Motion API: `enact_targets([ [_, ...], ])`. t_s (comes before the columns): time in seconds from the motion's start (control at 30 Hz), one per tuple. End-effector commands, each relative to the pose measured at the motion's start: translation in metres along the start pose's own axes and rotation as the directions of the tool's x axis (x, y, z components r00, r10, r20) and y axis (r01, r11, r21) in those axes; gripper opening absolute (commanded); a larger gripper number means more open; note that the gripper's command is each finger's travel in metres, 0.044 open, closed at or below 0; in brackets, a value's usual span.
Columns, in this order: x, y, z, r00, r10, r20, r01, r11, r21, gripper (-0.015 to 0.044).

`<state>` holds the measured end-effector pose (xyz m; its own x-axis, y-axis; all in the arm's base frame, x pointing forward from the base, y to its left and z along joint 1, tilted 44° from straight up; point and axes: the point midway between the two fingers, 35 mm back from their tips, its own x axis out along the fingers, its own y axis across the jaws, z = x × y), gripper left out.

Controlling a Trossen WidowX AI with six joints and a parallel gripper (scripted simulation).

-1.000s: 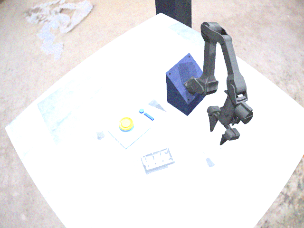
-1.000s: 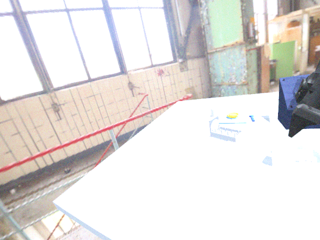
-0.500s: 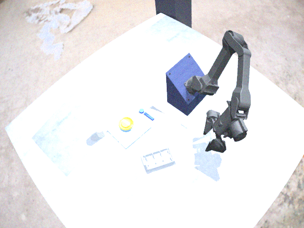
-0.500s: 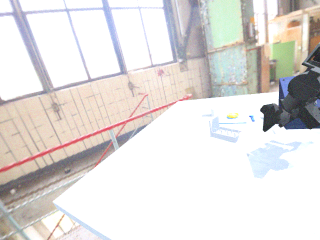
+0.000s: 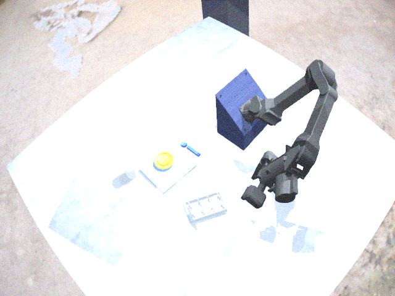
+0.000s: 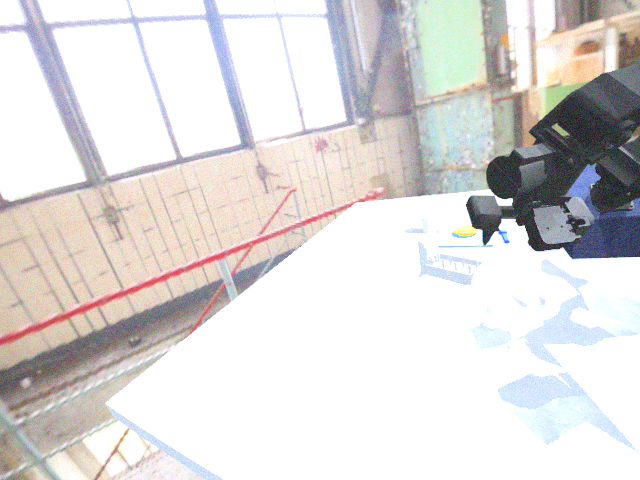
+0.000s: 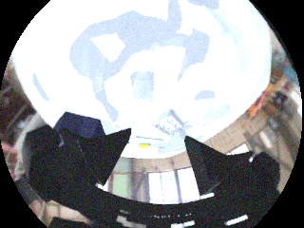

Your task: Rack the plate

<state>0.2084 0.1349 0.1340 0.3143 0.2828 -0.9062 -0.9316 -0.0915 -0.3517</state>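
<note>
From above, the yellow plate (image 5: 163, 160) lies flat on a pale mat, beyond the dish rack (image 5: 205, 206); it looks stiff, light, best pinched at its rim. Side-on, the gripper (image 6: 509, 227) hangs apart, empty. Wrist: plate far ahead.

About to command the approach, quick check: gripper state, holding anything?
Gripper: open, empty. The plate lies flat on the mat, untouched.

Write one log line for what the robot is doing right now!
phase: approach | gripper: open, empty, above table | round yellow plate: flat on white mat | pale wire dish rack: no plate in it
</note>
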Motion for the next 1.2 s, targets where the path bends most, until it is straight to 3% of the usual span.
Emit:
enact_targets([
  [0.0, 0.007, -0.009, -0.014, 0.999, 0.047, -0.019, -0.045, 0.992, 0.118, 0.0400],
  [0.5, 0.032, -0.038, -0.079, 0.976, 0.210, -0.056, -0.151, 0.839, 0.523, 0.0400],
  [1.17, 0.063, -0.058, -0.192, 0.937, 0.329, 0.115, -0.247, 0.394, 0.885, 0.0400],
])
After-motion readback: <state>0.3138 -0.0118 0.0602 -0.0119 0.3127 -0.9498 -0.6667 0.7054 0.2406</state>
